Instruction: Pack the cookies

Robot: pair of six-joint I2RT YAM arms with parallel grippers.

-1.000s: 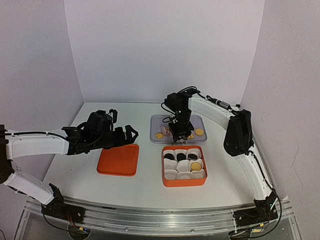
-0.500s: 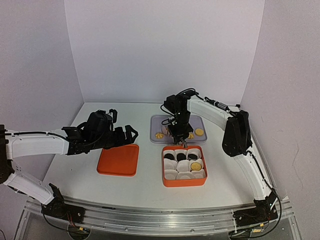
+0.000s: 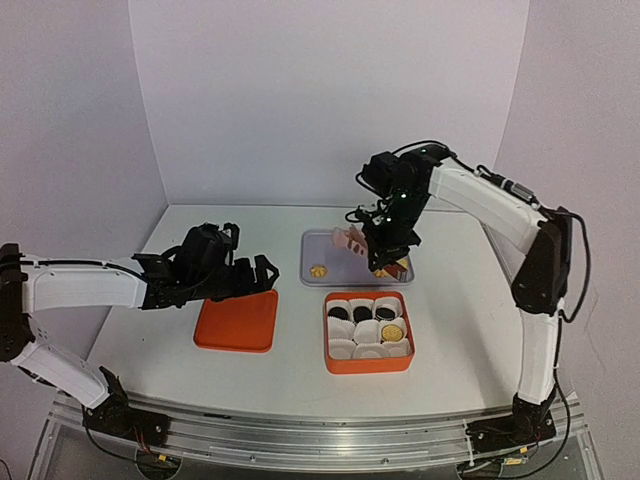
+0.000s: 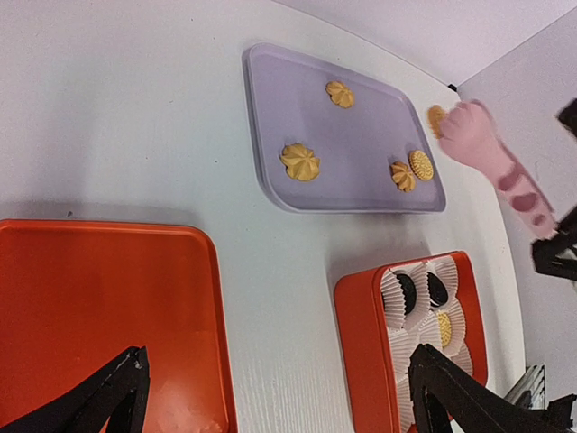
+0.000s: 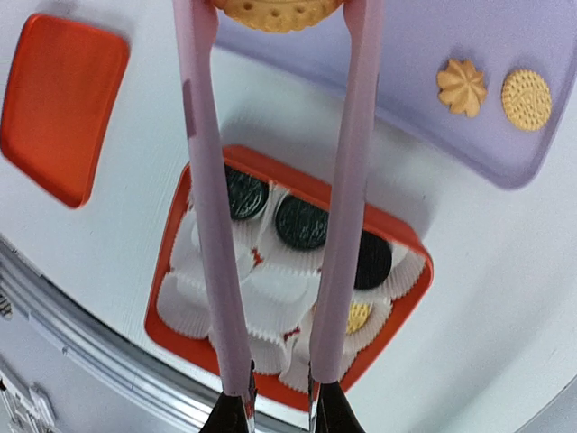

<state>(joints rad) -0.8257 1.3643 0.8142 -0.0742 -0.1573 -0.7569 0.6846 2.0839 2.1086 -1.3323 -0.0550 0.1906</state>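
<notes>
My right gripper is shut on the handle end of pink tongs. The tong tips pinch a golden round cookie, held in the air above the lilac tray. Several golden cookies still lie on that tray. The orange box of white paper cups holds three black cookies and one yellow cookie. My left gripper is open and empty, in the air above the orange lid.
The orange lid lies flat to the left of the box. The lilac tray sits just behind the box. The right arm arches high over the table's back right. White walls close in on three sides.
The right gripper squeezed the tongs onto a golden cookie on the tray and lifted it up and to the right. The left arm has barely moved.
</notes>
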